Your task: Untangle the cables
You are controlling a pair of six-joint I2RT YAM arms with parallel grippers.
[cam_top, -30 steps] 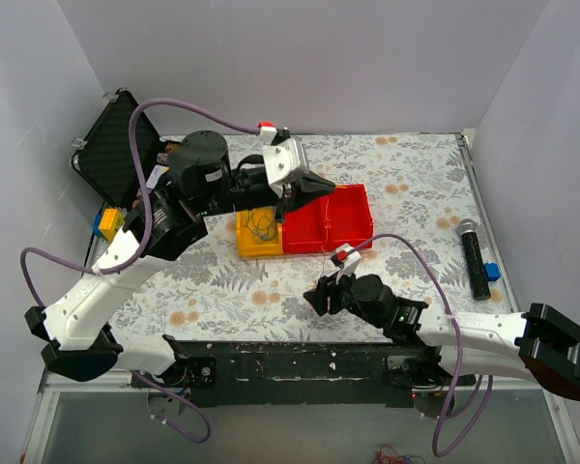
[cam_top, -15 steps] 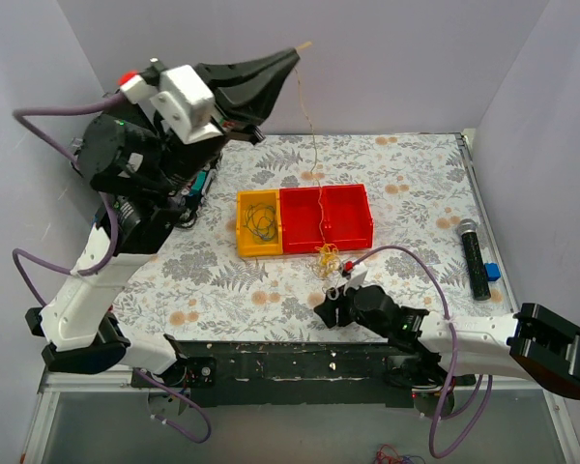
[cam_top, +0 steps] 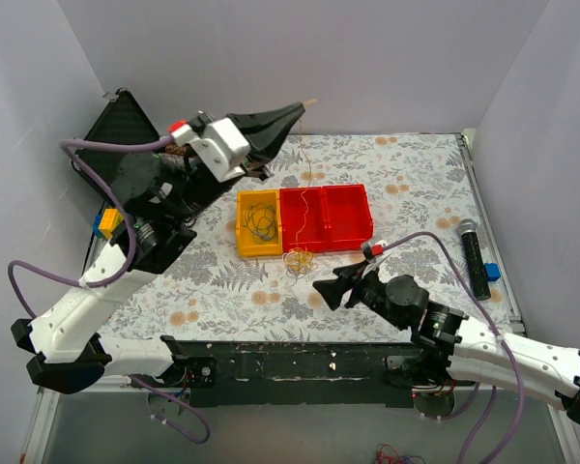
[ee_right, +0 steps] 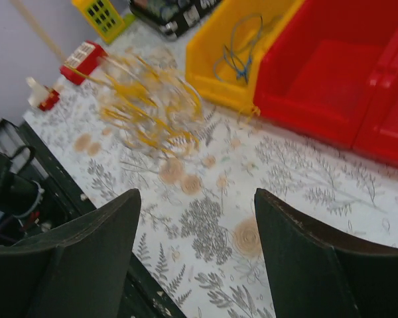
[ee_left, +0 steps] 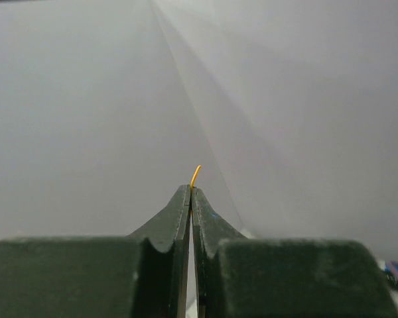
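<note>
Since half a second ago the left gripper (cam_top: 297,106) has come lower, the tangle (cam_top: 298,261) has swung left above the cloth, and the right gripper (cam_top: 327,293) has spread its jaws.

High near the back wall (cam_top: 387,68), the left gripper is clamped tight on a tan-yellow cable (cam_top: 309,164). This hair-thin strand hangs down past the red bin (cam_top: 353,239) to the loose, looping tangle, which hangs above the floral cloth (cam_top: 222,280) just in front of the seam between the yellow bin (cam_top: 242,247) and the red one. The right gripper stands wide apart, holding nothing, low over the cloth and near the tangle without touching it. Open cloth stretches to its right as far as the microphone (cam_top: 474,256) by the table's right edge.

Only the left wrist view shows the left gripper (ee_left: 191,189) with its dark, matte fingers pressed flat together and a short cable tip (ee_left: 195,175) curling out against the blank wall. Only the right wrist view shows the right gripper (ee_right: 198,199) with its gap bare, the tangle (ee_right: 149,106) blurred beyond it, and a thin blue cable (ee_right: 237,53) coiled inside the glossy yellow bin (ee_right: 219,83).
</note>
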